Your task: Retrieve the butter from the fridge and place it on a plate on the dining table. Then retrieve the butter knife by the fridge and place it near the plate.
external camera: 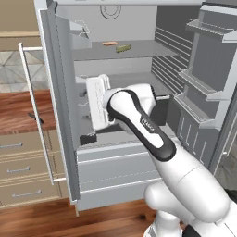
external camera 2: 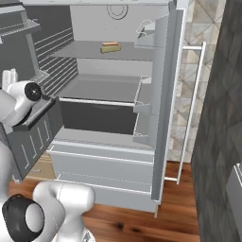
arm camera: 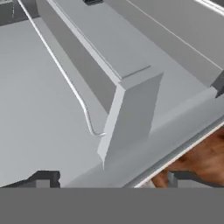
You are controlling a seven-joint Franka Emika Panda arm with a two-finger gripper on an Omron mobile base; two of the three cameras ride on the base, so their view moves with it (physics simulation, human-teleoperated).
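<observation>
The tall pale grey fridge (external camera: 139, 60) stands with both of its doors wide open. On its top inside shelf (external camera: 139, 52) lies the small olive-yellow butter stick (external camera: 122, 48). Just beside it lies a flat orange thing (external camera: 109, 43). From the other side, the butter (external camera 2: 109, 48) and the orange thing (external camera 2: 110, 44) sit close together near the middle of that shelf.

The white robot arm (external camera: 143, 120) reaches into the fridge, lower down than the butter shelf. Its hand is by the inside of the left door (external camera: 60, 102), near the small door racks. The pincer (arm camera: 111, 181) is released, with its two dark tips standing far apart at the bottom of the hand view. Nothing sits between them. Grey door parts and a thin wire rail (arm camera: 65, 78) lie in front of the tips.

The pincer is well apart from the butter, which stays up on the higher shelf.

To the left of the fridge is a brown wooden tabletop (external camera: 23, 111) over beige drawers (external camera: 21, 171). A small slim dark butter knife (external camera: 35, 118) lies on it, close to the door's long white handle (external camera: 34, 111).
</observation>
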